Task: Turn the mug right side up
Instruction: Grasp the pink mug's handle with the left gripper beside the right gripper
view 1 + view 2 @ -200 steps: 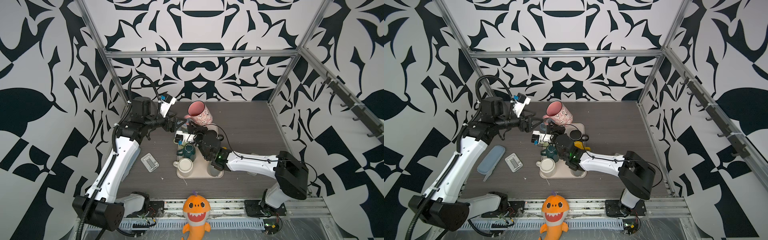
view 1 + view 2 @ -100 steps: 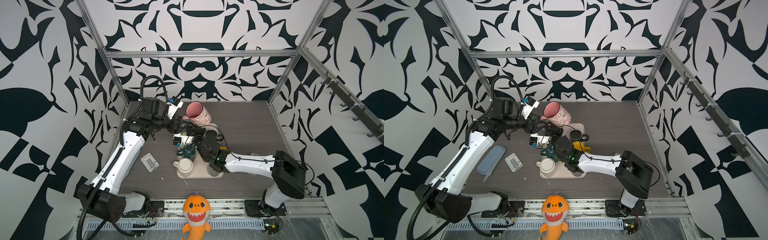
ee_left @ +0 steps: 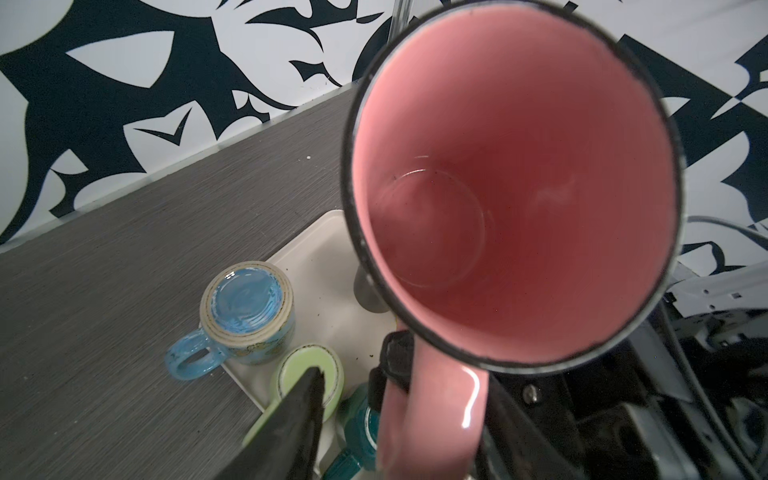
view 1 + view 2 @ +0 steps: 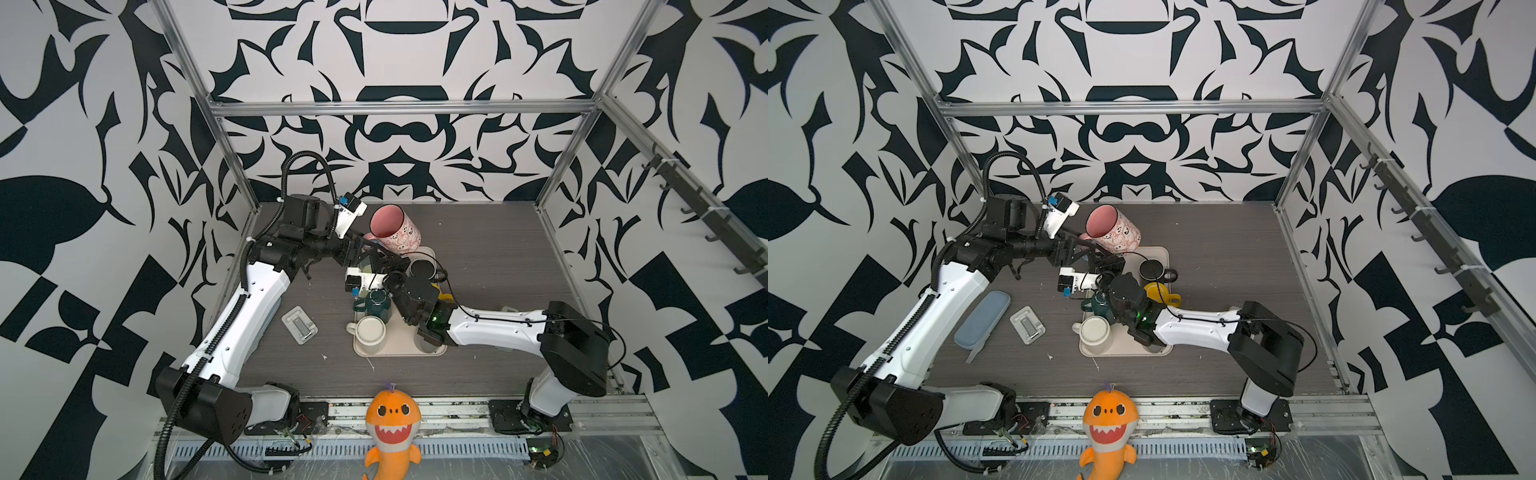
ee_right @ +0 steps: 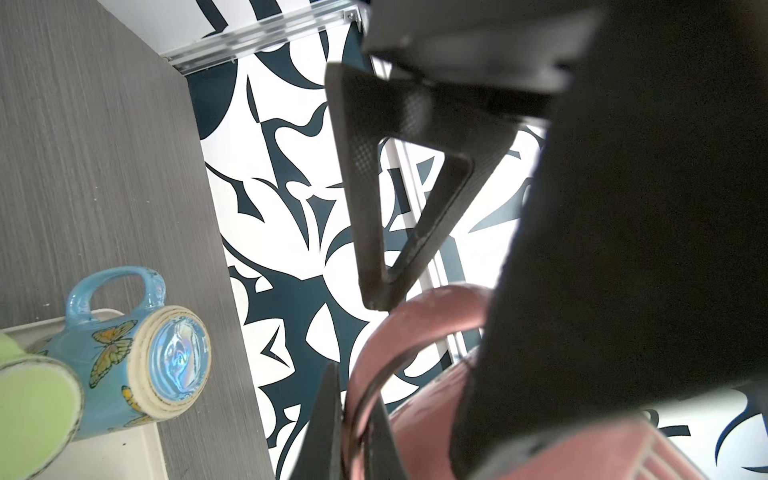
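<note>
The pink mug (image 4: 395,227) (image 4: 1113,227) hangs tilted in the air over the far end of the tray, its open mouth turned up and to the left. My right gripper (image 5: 353,432) (image 4: 380,257) is shut on the mug's handle (image 5: 415,324) from below. My left gripper (image 3: 405,415) (image 4: 362,246) is open and straddles the same handle (image 3: 432,407). One of its fingers (image 3: 299,415) stands clear of the handle, and the other lies close beside it. The left wrist view looks straight into the mug's pink inside (image 3: 515,187).
A beige tray (image 4: 399,353) carries several upturned mugs: white (image 4: 370,332), teal (image 4: 376,305), black (image 4: 422,268), yellow (image 4: 1158,293), blue butterfly (image 3: 245,311) and green (image 3: 307,370). A grey case (image 4: 982,320) and a small white box (image 4: 300,324) lie left of it. An orange plush (image 4: 392,424) sits in front.
My left arm has moved only a little at the mug, and its jaws have narrowed around the handle. The right gripper still holds the mug, which has barely moved.
</note>
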Motion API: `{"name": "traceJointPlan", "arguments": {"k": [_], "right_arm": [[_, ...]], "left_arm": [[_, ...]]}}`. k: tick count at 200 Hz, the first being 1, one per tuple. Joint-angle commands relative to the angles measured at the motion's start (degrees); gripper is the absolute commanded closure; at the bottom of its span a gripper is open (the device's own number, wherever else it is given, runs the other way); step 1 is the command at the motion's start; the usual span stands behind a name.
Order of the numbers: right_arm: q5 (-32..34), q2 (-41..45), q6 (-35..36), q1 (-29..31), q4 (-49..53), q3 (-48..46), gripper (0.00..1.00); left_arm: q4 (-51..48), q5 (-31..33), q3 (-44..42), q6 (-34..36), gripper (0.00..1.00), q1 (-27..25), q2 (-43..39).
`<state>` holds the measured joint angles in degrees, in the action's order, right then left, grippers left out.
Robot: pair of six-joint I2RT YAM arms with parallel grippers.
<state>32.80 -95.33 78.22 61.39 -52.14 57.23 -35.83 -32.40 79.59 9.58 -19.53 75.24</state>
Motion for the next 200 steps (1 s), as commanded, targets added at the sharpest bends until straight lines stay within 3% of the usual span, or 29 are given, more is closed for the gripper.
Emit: {"name": "traceJointPlan", "arguments": {"k": [1,60,109,132,150,200], "right_arm": [[-0.13,1.73,1.5,0.31,-9.24,2.42,1.0],[-0.11,1.55,1.46,0.3,-9.75,2.69,1.0],[-0.44,1.53,1.5,0.4,-9.99,2.81,1.0],[-0.47,1.35,1.5,0.4,-10.42,2.75,1.0],[-0.47,1.28,1.46,0.38,-10.66,2.8,1.0],[0.6,0.42,1.93,0.4,-12.62,2.71,1.0]], "left_arm": [[-1.17,-1.39,0.48,0.52,0.49,-0.12,-1.07],[-1.23,-2.37,0.04,0.44,0.65,-0.22,-0.88],[-1.38,-2.57,-0.65,0.35,0.71,-0.5,-0.9],[-1.61,-2.83,-0.67,0.28,0.83,-0.63,-0.72],[-2.04,-2.98,-0.28,0.09,1.0,-0.69,-0.28],[-0.83,-0.35,0.04,-2.63,1.0,-1.29,0.38]]}}
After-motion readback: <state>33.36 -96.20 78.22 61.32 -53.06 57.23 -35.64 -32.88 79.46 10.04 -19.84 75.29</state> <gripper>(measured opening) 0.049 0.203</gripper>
